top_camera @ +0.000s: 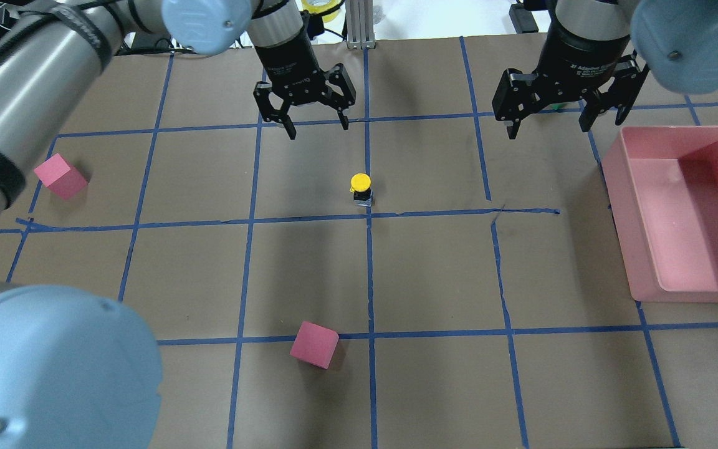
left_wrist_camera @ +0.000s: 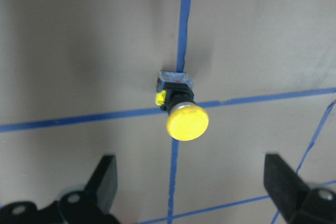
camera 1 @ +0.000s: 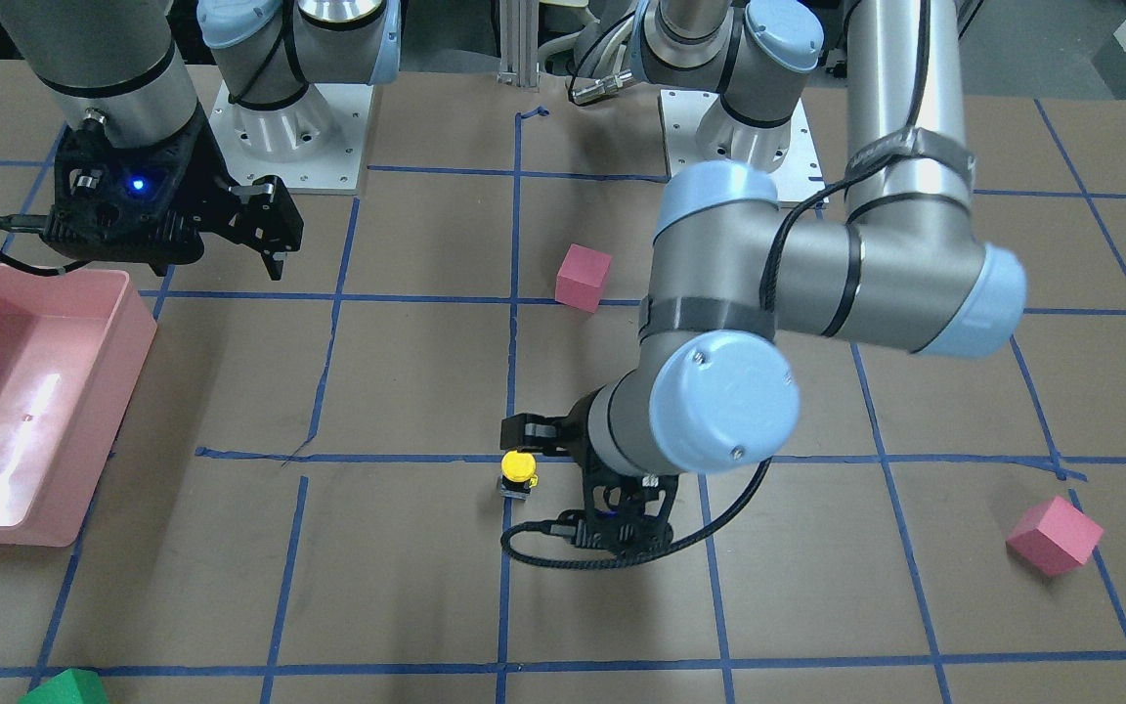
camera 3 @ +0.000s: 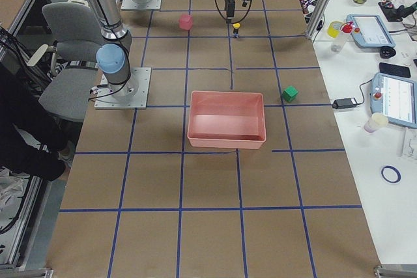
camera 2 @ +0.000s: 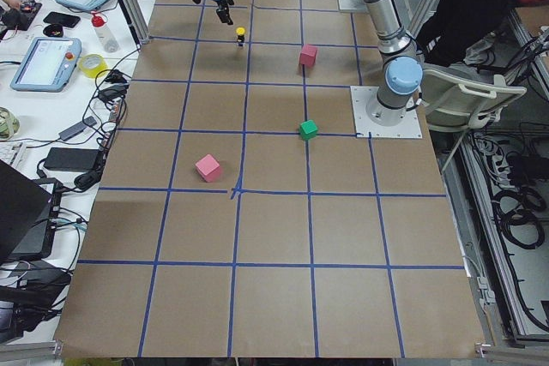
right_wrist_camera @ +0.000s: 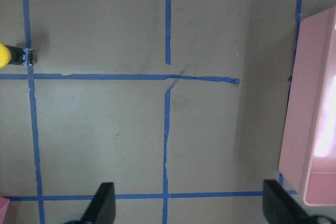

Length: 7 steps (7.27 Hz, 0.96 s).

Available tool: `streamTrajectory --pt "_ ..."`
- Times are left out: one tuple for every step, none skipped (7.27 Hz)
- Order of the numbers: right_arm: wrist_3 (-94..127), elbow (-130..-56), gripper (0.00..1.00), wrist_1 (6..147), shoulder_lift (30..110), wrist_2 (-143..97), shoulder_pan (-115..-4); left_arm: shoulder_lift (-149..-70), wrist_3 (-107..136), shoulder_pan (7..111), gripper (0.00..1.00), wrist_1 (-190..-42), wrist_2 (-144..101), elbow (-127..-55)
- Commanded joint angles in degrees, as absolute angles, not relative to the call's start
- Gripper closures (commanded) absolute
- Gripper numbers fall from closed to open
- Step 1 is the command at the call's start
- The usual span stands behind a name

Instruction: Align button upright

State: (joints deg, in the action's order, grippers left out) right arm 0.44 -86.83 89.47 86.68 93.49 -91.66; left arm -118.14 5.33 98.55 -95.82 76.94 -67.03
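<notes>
The button (top_camera: pixel 361 189) stands upright on the brown table by a blue tape crossing, yellow cap on top, black body and grey base below. It also shows in the front view (camera 1: pixel 518 472) and in the left wrist view (left_wrist_camera: pixel 184 114). My left gripper (top_camera: pixel 315 128) is open and empty, raised above the button and clear of it; its two fingers (left_wrist_camera: pixel 105 182) sit apart at the bottom of the wrist view. My right gripper (top_camera: pixel 549 128) is open and empty, raised off to the right near the pink bin. The right wrist view catches the button at its left edge (right_wrist_camera: pixel 10 56).
A pink bin (top_camera: pixel 621 187) stands at the table's right side. One pink cube (top_camera: pixel 60 176) lies at the far left, another (top_camera: pixel 314 344) nearer the robot. A green cube (camera 1: pixel 64 687) sits at the table's far edge beyond the bin.
</notes>
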Motion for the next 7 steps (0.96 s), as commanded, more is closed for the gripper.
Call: streamTrajectory --pt "0.4 -86.8 0.00 89.3 86.7 93.6 -91.7 -105.6 1.9 95.5 0.00 -98.2 80.5 -71.6" --pt "0.4 -86.8 0.00 88.9 86.7 93.5 -91.6 -99.8 -0.2 95.3 0.00 -97.7 81.2 -74.0" --pt "0.4 -86.8 0.00 88.9 86.7 93.7 -91.6 -95.9 -0.7 94.7 0.00 -96.3 82.0 -74.7" --pt "0.4 -86.7 0.00 88.9 87.0 93.8 -91.7 -93.1 -1.1 94.7 0.00 -95.0 82.2 -75.3" --pt "0.4 -86.8 0.00 88.9 86.9 93.8 -91.6 -91.2 -1.2 94.7 0.00 -95.3 82.1 -76.5" --pt "0.4 -86.8 0.00 88.8 86.9 93.7 -91.7 -89.4 -2.5 94.5 0.00 -93.6 81.8 -80.5" --pt "0.4 -87.0 0.00 88.7 86.9 93.6 -91.7 -87.5 -4.7 94.5 0.00 -88.3 81.8 -85.2"
